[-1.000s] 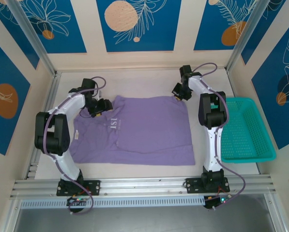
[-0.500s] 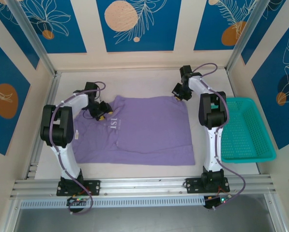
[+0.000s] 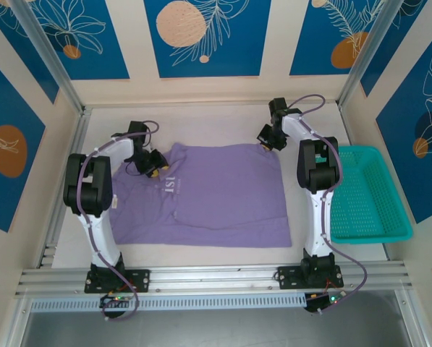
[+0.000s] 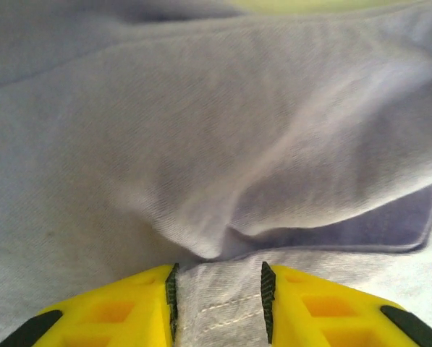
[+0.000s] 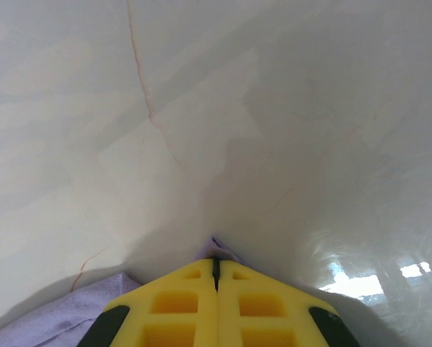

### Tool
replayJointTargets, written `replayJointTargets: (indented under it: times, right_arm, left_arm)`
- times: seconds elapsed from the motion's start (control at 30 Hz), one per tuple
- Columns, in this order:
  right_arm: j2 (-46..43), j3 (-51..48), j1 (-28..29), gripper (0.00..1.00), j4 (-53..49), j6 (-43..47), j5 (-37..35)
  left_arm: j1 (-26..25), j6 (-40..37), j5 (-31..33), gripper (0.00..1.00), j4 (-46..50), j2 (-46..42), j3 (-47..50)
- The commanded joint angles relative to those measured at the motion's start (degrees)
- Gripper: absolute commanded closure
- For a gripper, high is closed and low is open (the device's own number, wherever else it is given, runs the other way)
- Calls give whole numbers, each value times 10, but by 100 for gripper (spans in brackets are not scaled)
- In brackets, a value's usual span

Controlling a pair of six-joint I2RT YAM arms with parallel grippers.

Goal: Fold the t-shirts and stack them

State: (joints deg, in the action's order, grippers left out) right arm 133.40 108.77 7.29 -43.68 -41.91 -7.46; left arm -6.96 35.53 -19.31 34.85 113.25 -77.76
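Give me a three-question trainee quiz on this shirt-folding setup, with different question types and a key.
1. True or false: the purple t-shirt lies inside the teal basket.
2. Multiple choice: the right gripper is shut on A) the basket rim, B) a corner of the t-shirt, C) nothing.
3. Short answer: what lies between the parted fingers of the left gripper?

Key:
1. False. It lies spread on the table, with the basket beside it.
2. B.
3. T-shirt fabric.

The t-shirt point(image 3: 223, 195) is matt knit cloth, the table point(image 5: 201, 108) smooth and glossy.
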Motion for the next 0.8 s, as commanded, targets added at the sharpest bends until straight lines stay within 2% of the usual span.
replayJointTargets:
  times: [0.0, 0.23, 0.37, 0.43, 0.5, 0.6, 0.67, 0.77]
  right_arm:
    - [-24, -13, -4, 94, -11, 8, 6]
    - [-23, -13, -6, 94, -12, 9, 7]
    - [-27, -12, -9, 91, -17, 10, 1]
    - [-30, -11, -11, 87, -17, 10, -5]
    - [-35, -11, -14, 79, -20, 10, -14]
    - [-46, -11, -19, 64, -24, 5, -29]
    - [-53, -12, -25, 59, -23, 6, -34]
    - [-57, -10, -36, 57, -21, 10, -36]
  left_arm:
    - [5, -26, 13, 66, 17, 8, -21]
    - [5, -38, 21, 70, 16, 26, -29]
    - [5, -40, 21, 82, 14, 28, -31]
    - [5, -44, 22, 91, 12, 26, -33]
    - [4, -52, 26, 100, 6, 20, -33]
    - [0, -71, 36, 100, -2, 9, -35]
    - [-3, -83, 43, 100, -8, -1, -34]
    - [-9, -95, 53, 100, -22, -19, -24]
